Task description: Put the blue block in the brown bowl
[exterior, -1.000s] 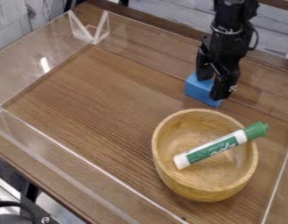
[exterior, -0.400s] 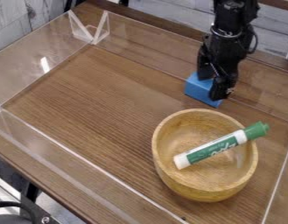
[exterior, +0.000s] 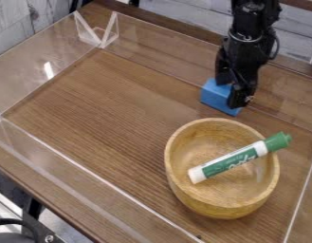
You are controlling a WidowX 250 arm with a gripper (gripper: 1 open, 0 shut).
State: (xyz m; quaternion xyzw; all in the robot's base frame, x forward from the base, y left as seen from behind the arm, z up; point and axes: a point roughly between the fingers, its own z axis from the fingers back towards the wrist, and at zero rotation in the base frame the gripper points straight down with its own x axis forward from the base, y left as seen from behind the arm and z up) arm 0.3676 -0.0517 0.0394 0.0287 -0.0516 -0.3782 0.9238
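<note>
Nearest, right of centre: brown bowl [exterior: 223,166], a green-and-white marker [exterior: 241,157] lying across it. Just beyond, toward the far right: blue block [exterior: 218,94] flat on the table [exterior: 107,104]. Gripper [exterior: 237,92] straight down over it, jaws closed on its sides, gripping it. Best lifted clear of the rim, released beside the marker.

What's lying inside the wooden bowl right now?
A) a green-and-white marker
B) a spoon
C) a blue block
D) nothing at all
A: the green-and-white marker rests slanted in the brown bowl, its green cap over the rim, while the blue block sits on the table under the hand.
</note>
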